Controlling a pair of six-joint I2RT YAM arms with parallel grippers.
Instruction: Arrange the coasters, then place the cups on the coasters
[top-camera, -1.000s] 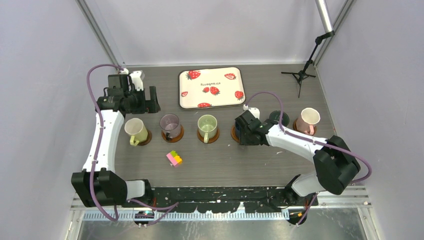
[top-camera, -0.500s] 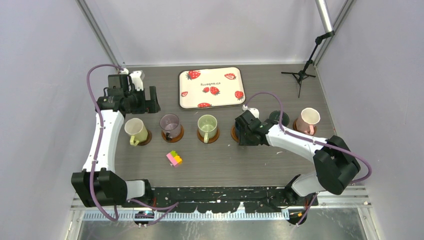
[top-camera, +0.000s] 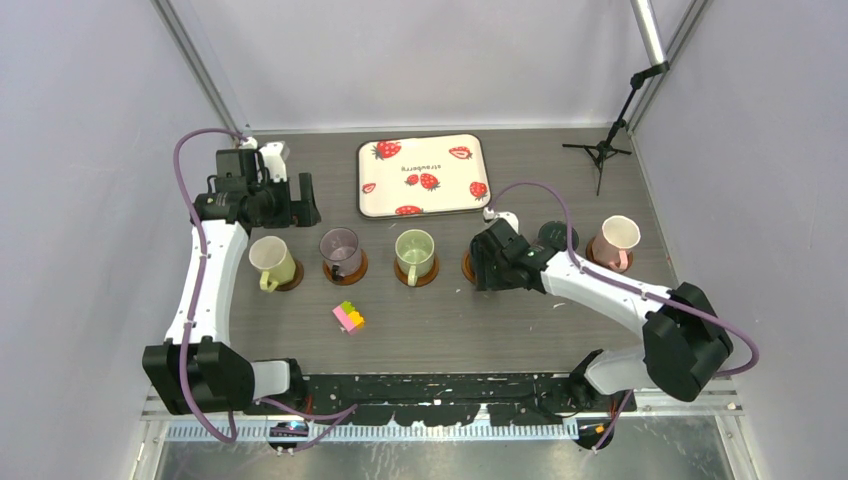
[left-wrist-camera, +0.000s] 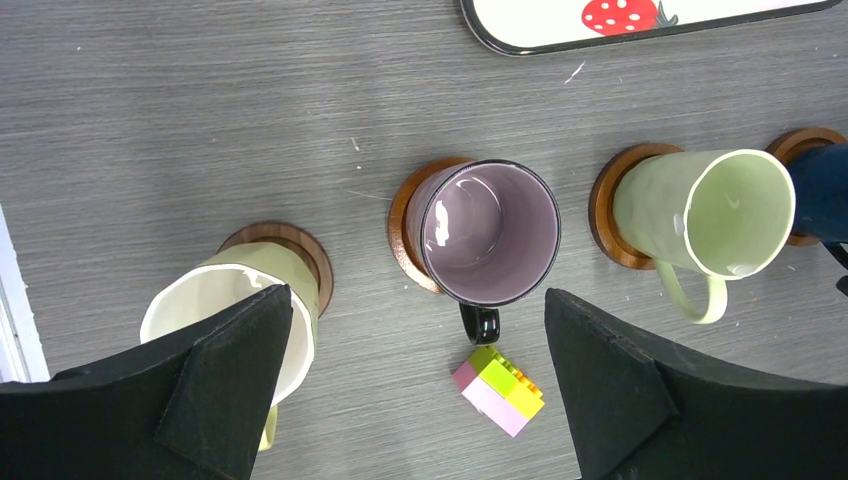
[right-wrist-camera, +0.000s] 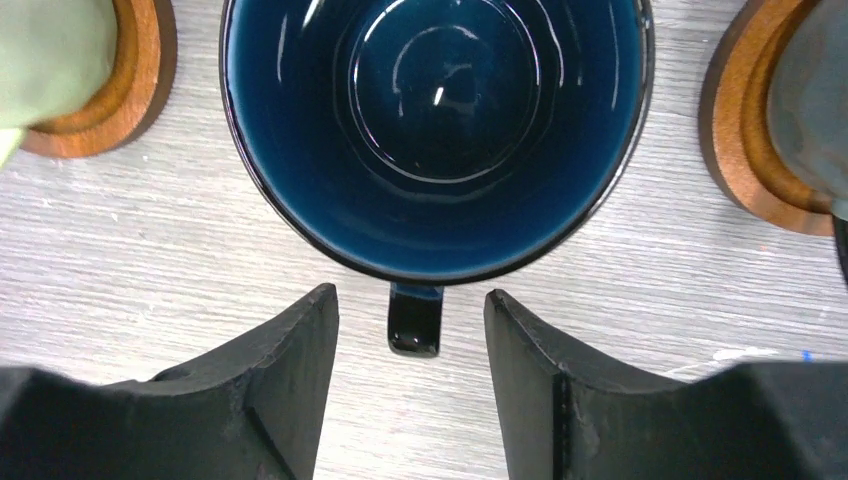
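Observation:
Six cups stand in a row on brown coasters: cream (top-camera: 270, 262), purple-grey (top-camera: 340, 247), pale green (top-camera: 414, 250), dark grey-green (top-camera: 557, 237) and pink (top-camera: 615, 238); the dark blue one is hidden under my right gripper (top-camera: 489, 268) in the top view. In the right wrist view the dark blue cup (right-wrist-camera: 435, 130) stands upright, its handle (right-wrist-camera: 414, 320) between the open fingers of the right gripper (right-wrist-camera: 410, 295), touching neither. My left gripper (left-wrist-camera: 417, 300) hangs wide open and empty above the cream cup (left-wrist-camera: 215, 310) and purple-grey cup (left-wrist-camera: 490, 235).
A strawberry-print tray (top-camera: 423, 176) lies at the back middle. A small pink-yellow-green block toy (top-camera: 348, 316) sits in front of the purple-grey cup. A small black tripod (top-camera: 600, 150) stands at the back right.
The right gripper's jaws have spread apart off the dark blue cup's handle, and the right arm has shifted slightly. The left arm has not moved.

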